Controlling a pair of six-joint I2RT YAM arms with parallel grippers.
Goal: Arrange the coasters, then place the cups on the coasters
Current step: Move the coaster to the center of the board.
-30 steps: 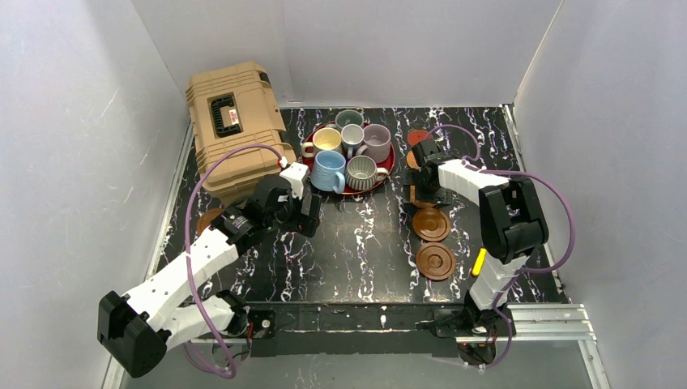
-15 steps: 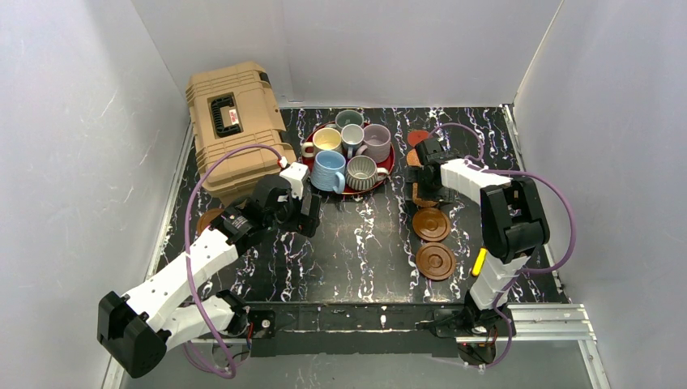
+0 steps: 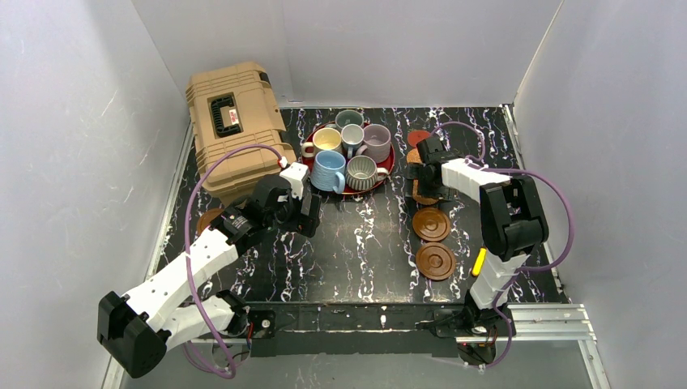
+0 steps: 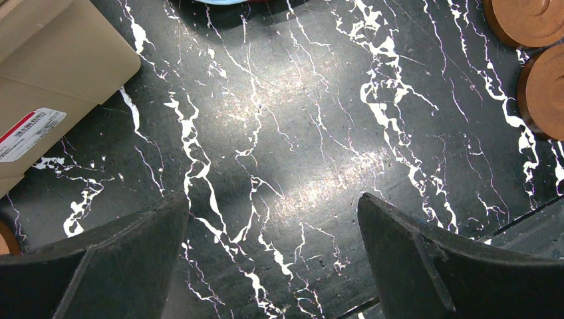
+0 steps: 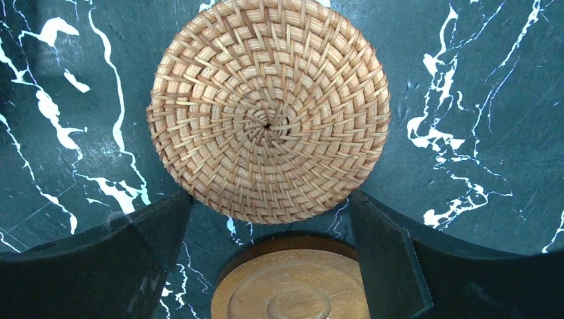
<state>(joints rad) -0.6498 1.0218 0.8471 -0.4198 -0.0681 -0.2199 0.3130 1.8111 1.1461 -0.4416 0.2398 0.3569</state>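
Several cups (image 3: 348, 151) stand together on a round red tray (image 3: 388, 168) at the back. Two brown wood coasters (image 3: 431, 224) (image 3: 436, 262) lie in a line on the right. A pinkish-red coaster (image 3: 416, 137) lies behind them. My right gripper (image 5: 269, 206) (image 3: 424, 182) is open and points down. A wood coaster (image 5: 292, 286) lies between its fingers, and an orange woven coaster (image 5: 268, 109) lies flat just beyond the tips. My left gripper (image 4: 271, 203) (image 3: 305, 212) is open over bare table, holding nothing. Another brown coaster (image 3: 208, 219) shows beside the left arm.
A tan hard case (image 3: 235, 134) (image 4: 46, 73) sits at the back left, close to the left gripper. In the left wrist view, two wood coasters (image 4: 529, 20) (image 4: 547, 90) lie at the far right. Grey walls close in the black marbled table (image 3: 356, 243) on three sides.
The right wrist has shifted slightly toward the back. The left arm has not moved.
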